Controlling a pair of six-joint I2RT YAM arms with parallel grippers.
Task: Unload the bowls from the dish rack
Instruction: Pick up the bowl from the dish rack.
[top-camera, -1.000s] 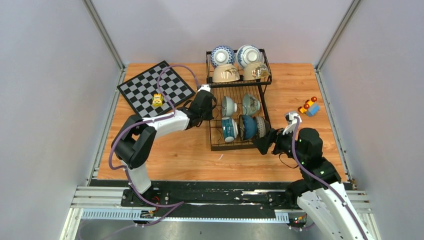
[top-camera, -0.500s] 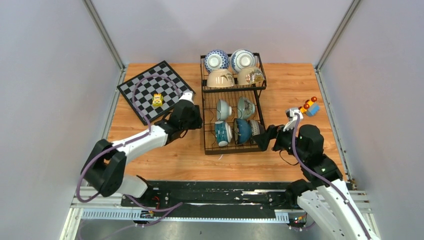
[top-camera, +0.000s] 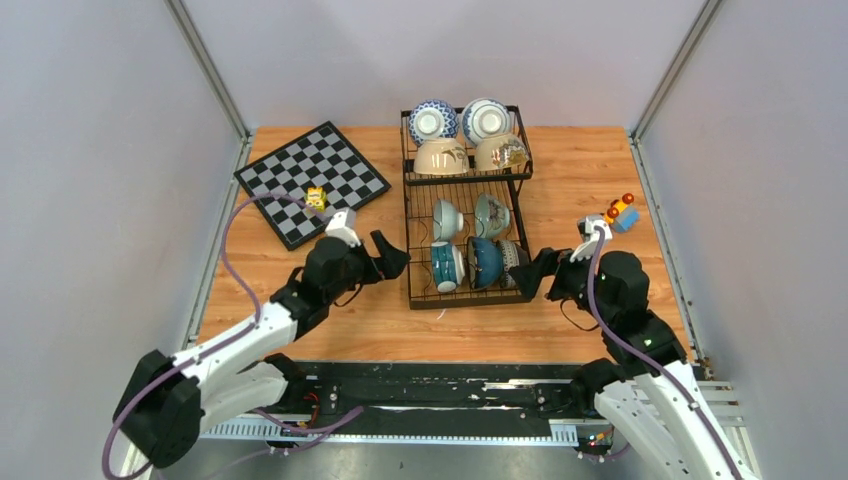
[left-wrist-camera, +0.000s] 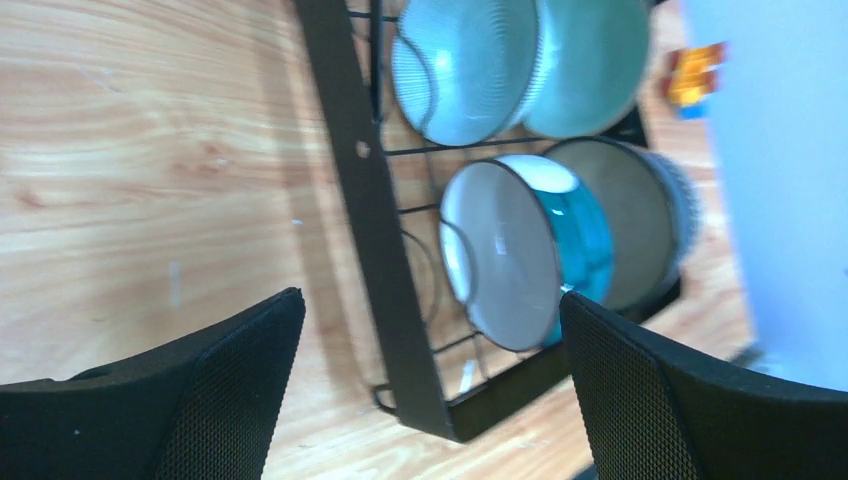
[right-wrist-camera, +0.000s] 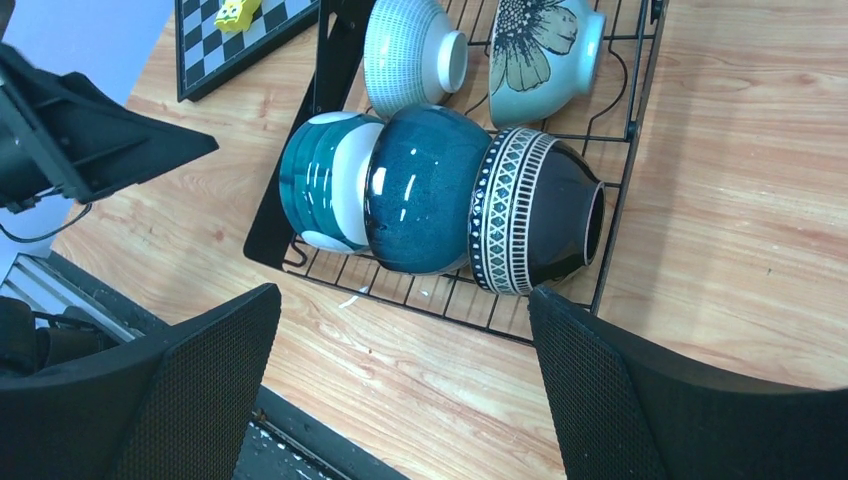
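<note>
Glossy round ceramic bowls (right-wrist-camera: 425, 190) fill black wire rack (right-wrist-camera: 335, 55).

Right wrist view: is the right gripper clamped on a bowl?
No, the right gripper is open, its fingers apart from the black patterned bowl lying in the dish rack.

This was a lab cell: plain grey walls (top-camera: 90, 150) boxed a wooden counter (top-camera: 590, 160), with a metal mounting rail (top-camera: 480, 410) along its near edge.
</note>
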